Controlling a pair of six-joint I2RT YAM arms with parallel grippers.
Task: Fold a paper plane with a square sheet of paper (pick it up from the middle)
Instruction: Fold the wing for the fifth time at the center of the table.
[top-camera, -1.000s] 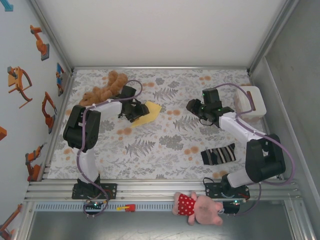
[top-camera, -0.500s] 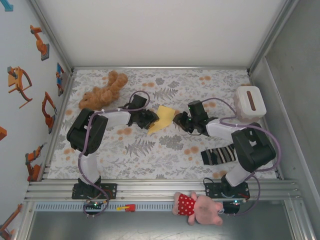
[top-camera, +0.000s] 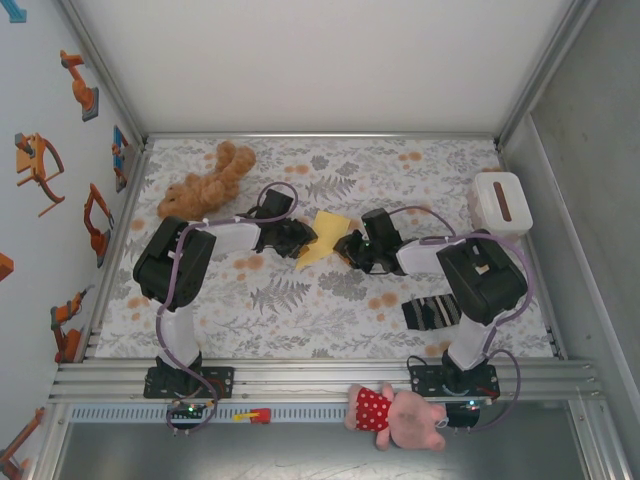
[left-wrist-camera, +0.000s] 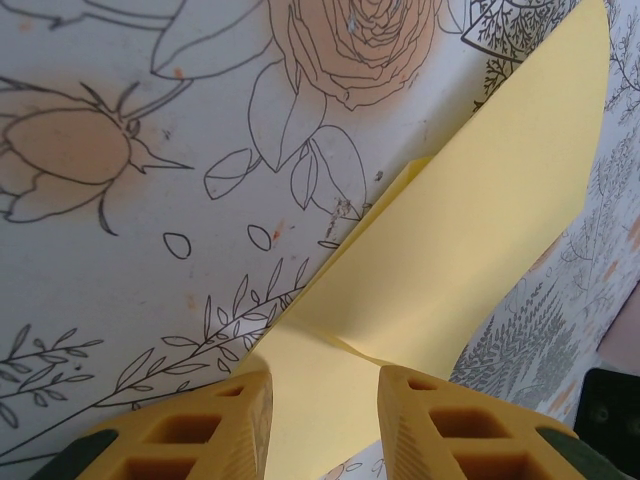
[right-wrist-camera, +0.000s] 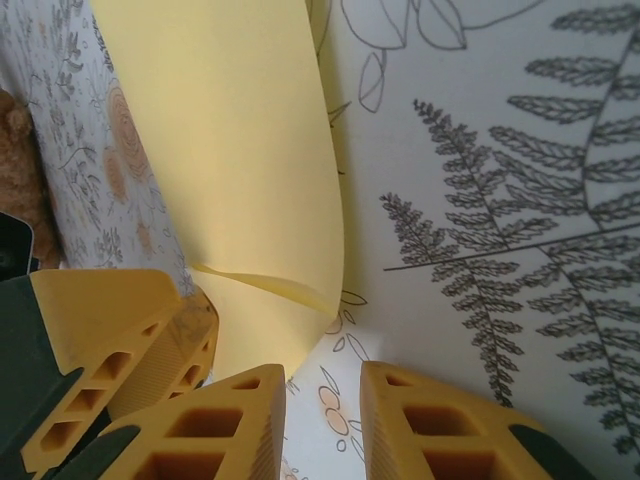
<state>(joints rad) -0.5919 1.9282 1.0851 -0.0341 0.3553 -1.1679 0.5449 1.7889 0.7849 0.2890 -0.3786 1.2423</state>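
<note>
The square sheet of paper (top-camera: 328, 232) is pale yellow, bent over on itself, and lies mid-table between my two grippers. My left gripper (top-camera: 300, 240) meets it from the left. In the left wrist view the curled sheet (left-wrist-camera: 480, 230) runs back between the left gripper (left-wrist-camera: 325, 385) jaws, which are partly open around it. My right gripper (top-camera: 347, 250) is low at the sheet's right corner. In the right wrist view the right gripper (right-wrist-camera: 322, 385) is open over bare cloth, with the paper's (right-wrist-camera: 230, 150) edge just beside its left finger.
A brown teddy (top-camera: 205, 180) lies at the back left. A white box (top-camera: 500, 203) with a brown slot stands at the right wall. A striped sock (top-camera: 435, 310) lies front right. A pink plush toy (top-camera: 400, 415) rests on the front rail. The floral cloth (top-camera: 300, 310) covers the table.
My left gripper has carried the paper right, toward the middle. My right gripper has swung left to the paper's corner. Both jaws have narrowed.
</note>
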